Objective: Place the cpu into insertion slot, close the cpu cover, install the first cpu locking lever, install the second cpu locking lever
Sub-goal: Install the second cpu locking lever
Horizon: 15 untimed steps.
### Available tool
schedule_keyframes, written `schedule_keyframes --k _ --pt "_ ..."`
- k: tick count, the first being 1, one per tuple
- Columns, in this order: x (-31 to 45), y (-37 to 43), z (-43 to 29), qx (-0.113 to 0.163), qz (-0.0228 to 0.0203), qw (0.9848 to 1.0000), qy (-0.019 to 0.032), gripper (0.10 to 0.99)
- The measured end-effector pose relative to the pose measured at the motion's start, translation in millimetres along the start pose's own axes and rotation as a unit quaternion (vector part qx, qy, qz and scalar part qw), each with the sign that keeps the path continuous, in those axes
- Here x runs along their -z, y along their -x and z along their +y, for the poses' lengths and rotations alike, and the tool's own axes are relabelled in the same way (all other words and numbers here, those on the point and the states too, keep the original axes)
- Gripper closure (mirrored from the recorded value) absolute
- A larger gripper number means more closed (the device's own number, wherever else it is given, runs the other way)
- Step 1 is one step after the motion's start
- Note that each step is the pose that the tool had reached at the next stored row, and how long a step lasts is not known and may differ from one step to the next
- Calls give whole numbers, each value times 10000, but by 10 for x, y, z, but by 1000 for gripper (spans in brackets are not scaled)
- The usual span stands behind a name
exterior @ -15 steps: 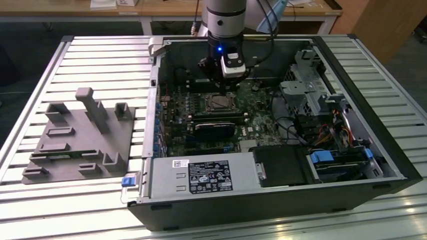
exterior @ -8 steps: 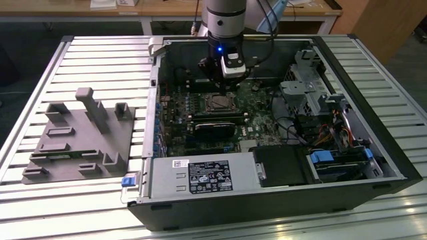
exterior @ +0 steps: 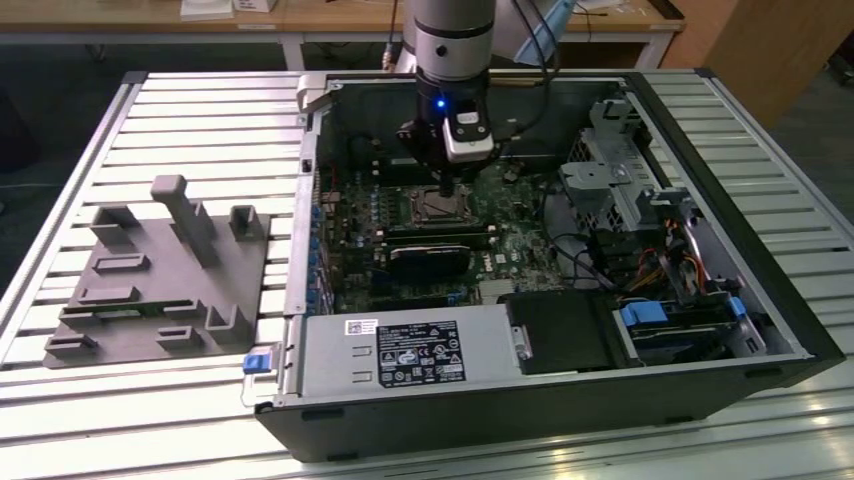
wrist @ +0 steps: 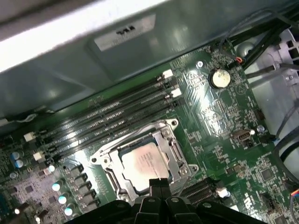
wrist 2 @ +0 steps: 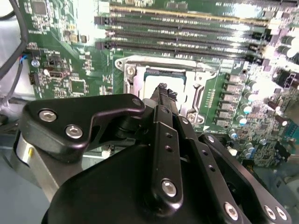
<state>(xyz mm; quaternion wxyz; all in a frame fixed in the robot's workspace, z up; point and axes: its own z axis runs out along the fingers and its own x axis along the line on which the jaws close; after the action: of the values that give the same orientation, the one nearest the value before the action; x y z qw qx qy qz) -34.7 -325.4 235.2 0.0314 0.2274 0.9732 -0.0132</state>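
Slatted metal tabletop [exterior: 200,110] carries a grey fixture block [exterior: 160,275] at the exterior view's left, then the open computer case [exterior: 747,300] — inside, the claw [wrist: 159,183], fingers together and empty, hangs just above the cpu [wrist: 142,163] seated in the insertion slot [wrist: 170,175], the cpu cover [wrist: 174,148] down around it.

A pale silver-beige square cpu [wrist: 142,164] is sitting in the black-rimmed insertion slot [wrist: 113,179] on the green circuit board [wrist: 224,116], with the thin silver metal cpu cover [wrist: 169,145] lying around it. The black end effector [wrist: 159,183] is hanging just at the cover's edge, its fingers lying together. Long narrow black memory slots [wrist: 107,122] are running beside the socket.
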Motion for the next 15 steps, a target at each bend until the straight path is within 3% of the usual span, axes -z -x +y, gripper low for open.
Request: schedule_keyframes --k 15 --pt "-11 113 -235 0 4 10000 8 980"
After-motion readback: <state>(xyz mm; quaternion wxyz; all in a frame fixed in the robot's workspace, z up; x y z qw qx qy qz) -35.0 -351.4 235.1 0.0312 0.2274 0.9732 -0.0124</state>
